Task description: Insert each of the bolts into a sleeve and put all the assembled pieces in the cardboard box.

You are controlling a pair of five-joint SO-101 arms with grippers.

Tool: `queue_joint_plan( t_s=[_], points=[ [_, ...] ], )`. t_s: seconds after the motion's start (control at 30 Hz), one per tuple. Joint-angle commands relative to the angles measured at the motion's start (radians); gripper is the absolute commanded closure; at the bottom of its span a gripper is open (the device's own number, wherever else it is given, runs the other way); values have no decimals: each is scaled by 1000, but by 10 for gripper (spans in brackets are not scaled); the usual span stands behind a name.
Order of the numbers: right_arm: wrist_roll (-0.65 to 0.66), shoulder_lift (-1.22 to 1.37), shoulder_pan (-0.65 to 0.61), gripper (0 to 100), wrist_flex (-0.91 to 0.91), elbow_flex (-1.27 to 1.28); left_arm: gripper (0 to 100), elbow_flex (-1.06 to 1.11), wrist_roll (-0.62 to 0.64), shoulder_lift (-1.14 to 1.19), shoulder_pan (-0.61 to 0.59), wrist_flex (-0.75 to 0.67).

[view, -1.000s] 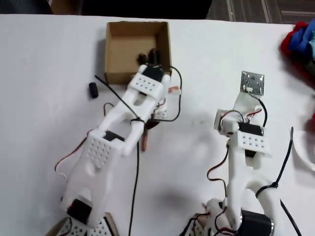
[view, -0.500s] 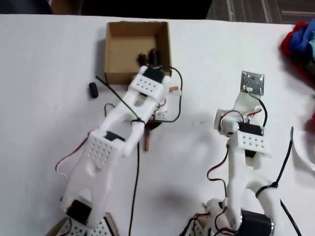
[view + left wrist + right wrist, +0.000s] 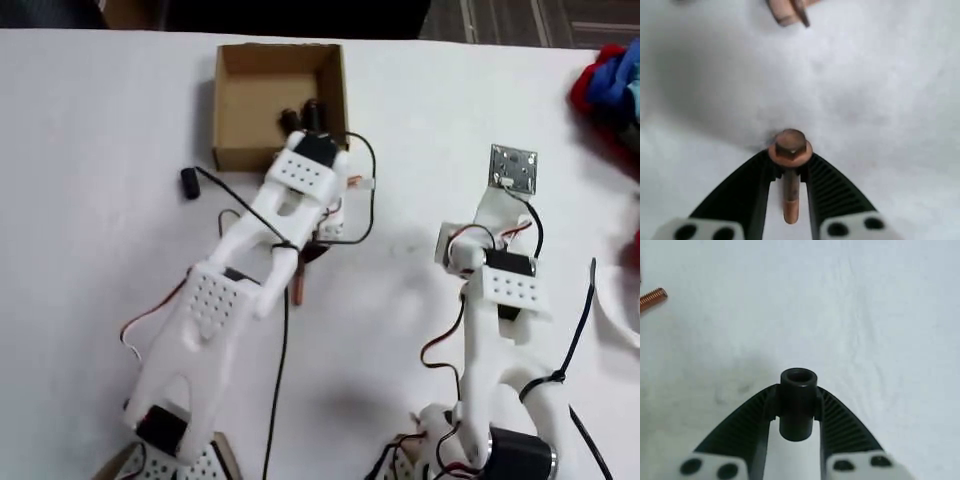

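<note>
Readying the insertion
My left jaws are clamping the copper hex-head bolt (image 3: pixel 790 175) by its shank; my right jaws are pinching the black cylindrical sleeve (image 3: pixel 798 402), bore facing outward to receive it.

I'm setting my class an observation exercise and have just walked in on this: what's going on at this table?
Bolts and sleeves are being paired up. The left gripper is shut on a copper bolt, and the right gripper is shut on a black sleeve; these two parts are not yet joined. The cardboard box already holds two dark pieces, and a loose sleeve lies on the table beside the box.
</note>
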Motion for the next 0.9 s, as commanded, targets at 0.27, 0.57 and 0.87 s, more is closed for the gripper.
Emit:
queue_joint_plan(
  t_s=[0.27,0.57,0.87],
  points=[
    [0,-386,5,978,-159,232,976,168,-115,-351,83,14],
    [0,-545,-53,978,-219,362,976,777,-115,-833,104,-456],
    [0,-545,-189,978,-341,466,976,1707,-114,-1487,5,-1402]
  ],
)
